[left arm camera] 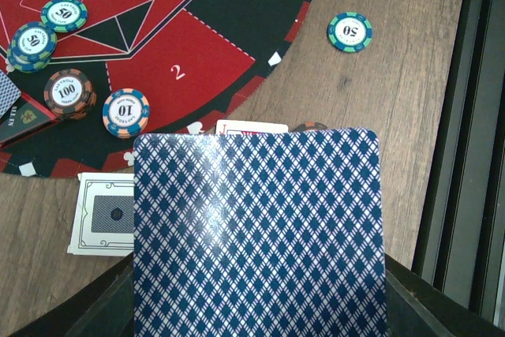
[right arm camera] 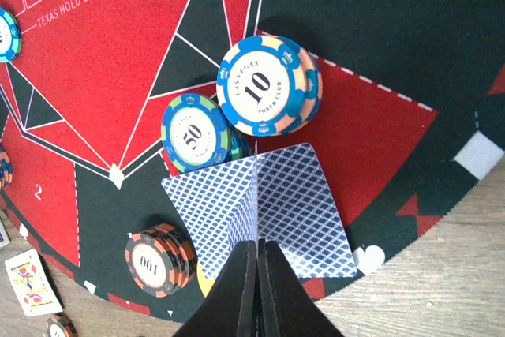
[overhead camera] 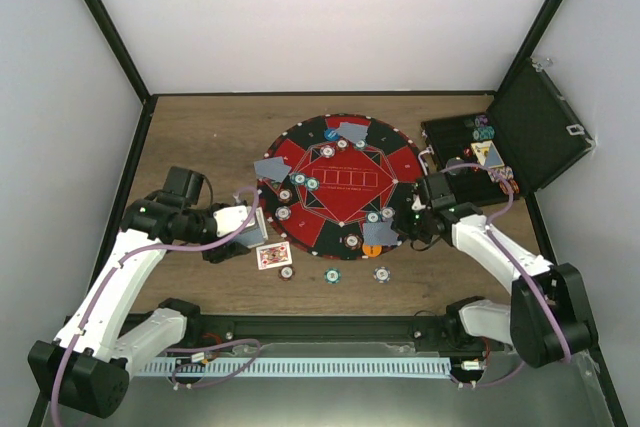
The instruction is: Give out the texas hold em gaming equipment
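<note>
Looking down from the top camera, we note the left claw (overhead camera: 242, 224) just off the near-left edge of the round poker mat (overhead camera: 400, 162), pinched on a pale held card (overhead camera: 252, 215). A face-up card (overhead camera: 274, 255) lies on the wood just beside it. The right claw (overhead camera: 412, 219) hangs at the mat's near-right edge, by two face-down cards (overhead camera: 378, 234). At far right the black case (overhead camera: 540, 132) stands open, its contents too small to read.

Left wrist: the held card's blue back fills the lower frame and hides the jaws. The face-up card shows only as a sliver above it, with a part-hidden chip (left arm camera: 313, 125) beside that. A teal 50 chip (left arm camera: 349, 31) sits on bare wood, well apart.

Right wrist: fingers pressed together, a card pinched nearly edge-on between them, tips over the two face-down cards, which overlap. We cannot tell whether they touch. A blue 10 chip (right arm camera: 268, 84) lies just beyond.
</note>
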`<control>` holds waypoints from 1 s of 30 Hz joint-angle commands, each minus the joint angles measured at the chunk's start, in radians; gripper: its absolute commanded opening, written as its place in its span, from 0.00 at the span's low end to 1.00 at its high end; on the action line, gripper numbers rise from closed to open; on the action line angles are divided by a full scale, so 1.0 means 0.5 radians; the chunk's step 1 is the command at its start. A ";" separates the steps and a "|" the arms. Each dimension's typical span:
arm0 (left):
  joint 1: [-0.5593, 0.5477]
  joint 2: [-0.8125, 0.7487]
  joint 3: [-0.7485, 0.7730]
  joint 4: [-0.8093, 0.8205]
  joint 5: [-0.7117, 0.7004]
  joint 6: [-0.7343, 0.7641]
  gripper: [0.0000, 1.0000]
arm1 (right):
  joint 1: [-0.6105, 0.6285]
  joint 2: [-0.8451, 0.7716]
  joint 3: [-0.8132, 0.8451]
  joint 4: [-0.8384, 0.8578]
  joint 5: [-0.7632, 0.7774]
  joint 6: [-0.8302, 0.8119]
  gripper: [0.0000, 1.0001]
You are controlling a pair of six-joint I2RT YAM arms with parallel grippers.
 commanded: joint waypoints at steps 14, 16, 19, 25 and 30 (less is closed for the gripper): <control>0.001 -0.019 0.022 0.025 0.051 0.019 0.04 | -0.018 0.032 0.259 -0.084 -0.056 -0.132 0.01; 0.001 -0.016 0.026 0.024 0.048 0.019 0.04 | -0.019 0.081 0.265 -0.024 -0.164 -0.163 0.01; 0.001 -0.016 0.025 0.026 0.048 0.018 0.04 | -0.018 0.171 0.256 0.045 -0.292 -0.199 0.01; 0.001 -0.014 0.027 0.026 0.045 0.023 0.04 | -0.018 0.296 0.205 0.120 -0.392 -0.249 0.02; 0.002 -0.015 0.029 0.023 0.042 0.022 0.04 | -0.018 0.321 0.232 0.054 -0.234 -0.261 0.18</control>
